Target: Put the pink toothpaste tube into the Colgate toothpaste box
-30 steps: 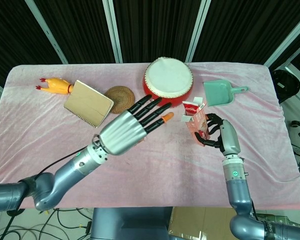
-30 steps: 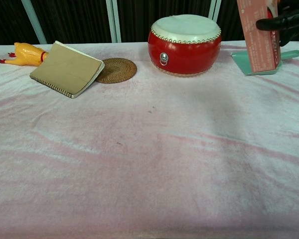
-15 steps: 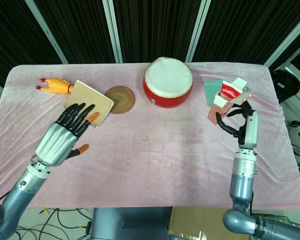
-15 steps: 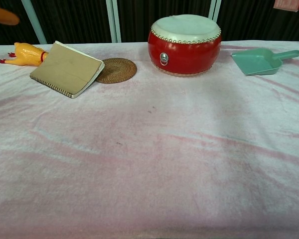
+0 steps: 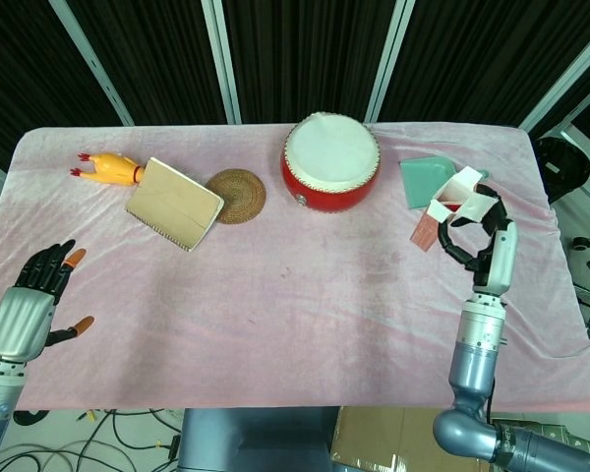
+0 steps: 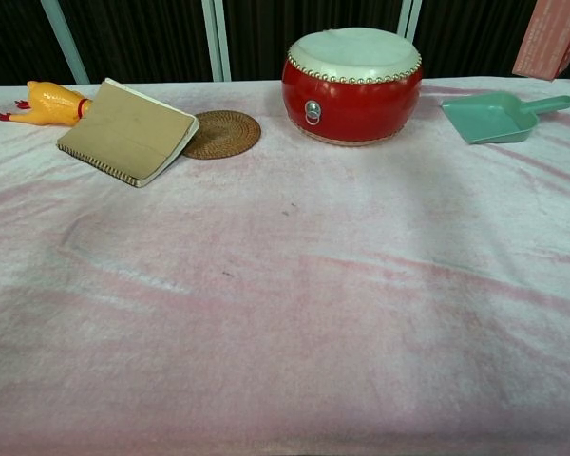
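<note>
Left robot hand point(image 5: 28, 307) fingers spread, right robot hand point(image 5: 487, 236) raised, clasping box

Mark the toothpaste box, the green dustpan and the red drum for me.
toothpaste box point(image 5: 450, 206): head view, open white top end, held by the right robot hand.
green dustpan point(image 6: 489, 117): chest view, middle of the scoop.
red drum point(image 6: 352, 95): chest view, red side wall.
</note>
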Robot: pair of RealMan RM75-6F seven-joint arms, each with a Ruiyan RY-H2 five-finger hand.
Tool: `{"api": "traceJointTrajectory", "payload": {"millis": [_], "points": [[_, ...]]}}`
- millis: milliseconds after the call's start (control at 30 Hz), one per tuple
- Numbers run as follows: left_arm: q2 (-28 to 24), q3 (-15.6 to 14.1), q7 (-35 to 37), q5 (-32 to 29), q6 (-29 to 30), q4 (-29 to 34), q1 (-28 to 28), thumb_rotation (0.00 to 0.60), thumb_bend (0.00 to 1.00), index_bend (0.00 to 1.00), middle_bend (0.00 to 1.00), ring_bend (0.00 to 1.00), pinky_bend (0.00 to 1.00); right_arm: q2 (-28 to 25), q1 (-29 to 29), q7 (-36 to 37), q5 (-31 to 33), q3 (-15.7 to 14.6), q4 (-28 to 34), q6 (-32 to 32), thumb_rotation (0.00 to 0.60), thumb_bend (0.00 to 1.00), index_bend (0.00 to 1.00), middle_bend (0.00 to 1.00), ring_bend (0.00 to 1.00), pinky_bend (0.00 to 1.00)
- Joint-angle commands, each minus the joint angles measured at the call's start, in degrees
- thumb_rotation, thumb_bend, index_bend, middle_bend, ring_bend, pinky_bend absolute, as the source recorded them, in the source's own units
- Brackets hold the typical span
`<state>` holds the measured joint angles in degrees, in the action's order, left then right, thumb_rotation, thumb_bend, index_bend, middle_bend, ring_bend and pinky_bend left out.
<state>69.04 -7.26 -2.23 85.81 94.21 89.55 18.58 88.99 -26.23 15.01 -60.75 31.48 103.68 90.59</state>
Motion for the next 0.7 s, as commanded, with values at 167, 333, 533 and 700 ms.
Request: {"api": "traceJointTrajectory", "payload": {"millis": [167,333,533,700], "points": [[0.65,0.65,1.52,1.46,-0.25,-0.78,-1.37,0.6,0.0,0.05,0.0,0.0,0.09,0.4,0.71,-1.38,-0.65,-1.17,-1.02,-0.06,0.6,0.42,0.56,0.55,0.58,0.67],[0.73,1.01,1.93,1.38,-1.32,-1.21,-2.21,0.6,0.0,0.05,0.0,0.0,0.1,-0.16,1.85,-2.22,-0.35,-2.67,-2.25,-1.09,0.6,0.43,0.58,0.57,0.6,0.69],[0.72,1.84,1.94,2.01,-2.01,-1.4,-2.8,0.6,0.0,0.05,0.0,0.0,0.09,-2.06,2.68,-5.58,-1.95,-7.0,-5.21,-4.39,0.6,0.41,0.58,0.56,0.59,0.69],[0.76,2.37,1.84,2.47,-2.91,-1.52,-3.14,0.6,0.0,0.05,0.0,0.0,0.09,-3.77,2.75,-11.27,-4.38,-12.77,-9.08,-8.5,0.6,0.41,0.58,0.56,0.59,0.69]]}}
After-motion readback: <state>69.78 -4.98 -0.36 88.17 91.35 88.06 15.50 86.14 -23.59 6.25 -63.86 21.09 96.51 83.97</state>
